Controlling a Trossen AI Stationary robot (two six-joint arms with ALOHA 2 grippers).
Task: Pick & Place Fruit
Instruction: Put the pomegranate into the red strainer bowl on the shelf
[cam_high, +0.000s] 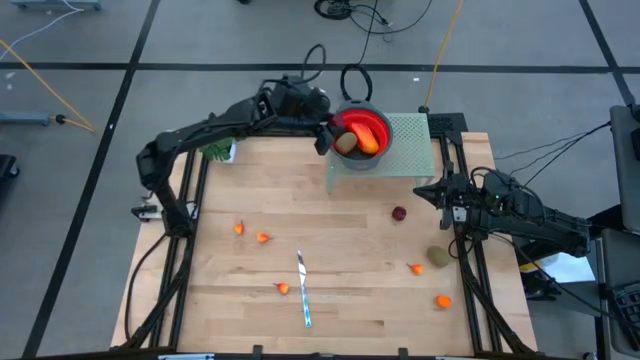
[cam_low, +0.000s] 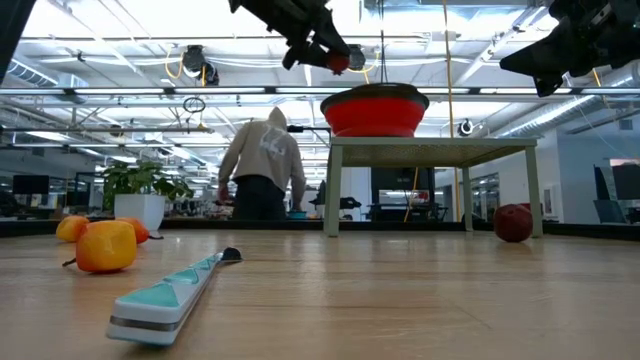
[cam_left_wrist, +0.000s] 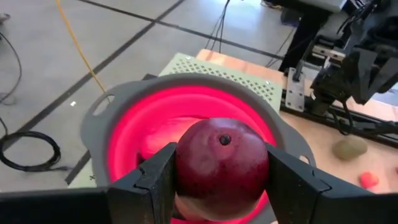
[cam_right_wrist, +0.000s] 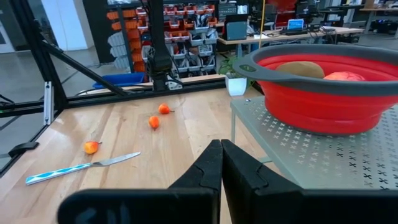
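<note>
My left gripper (cam_left_wrist: 221, 163) hangs over the near-left rim of the red collapsible bowl (cam_high: 372, 150), shut on a dark red ball (cam_left_wrist: 217, 186). The bowl stands on a green perforated stand (cam_high: 410, 140) and holds an olive-brown kiwi piece (cam_high: 346, 143) and a longer orange-red piece (cam_high: 369, 136). A second dark red ball (cam_high: 399, 213), a kiwi oval (cam_high: 438, 257) and several small orange bits (cam_high: 263, 238) lie on the table. My right gripper (cam_right_wrist: 221, 163) is shut and waits above the table's right edge (cam_high: 441, 190). My left gripper pinches the dark red ball (cam_left_wrist: 205, 149) between its two fingers (cam_left_wrist: 155, 180), one on each side of its widest part. The fingers come from the table's left, slanting down. The ball is lifted clear above the bowl's rim (cam_left_wrist: 124, 106), with its stem dimple (cam_left_wrist: 224, 139) facing the wrist.
A slim knife with a teal handle (cam_high: 303, 290) lies near the table's middle front. A potted green plant (cam_high: 218, 152) stands at the far left corner. A person (cam_low: 262, 165) stands in the room beyond the table. Bare wood lies between the scattered fruit.
</note>
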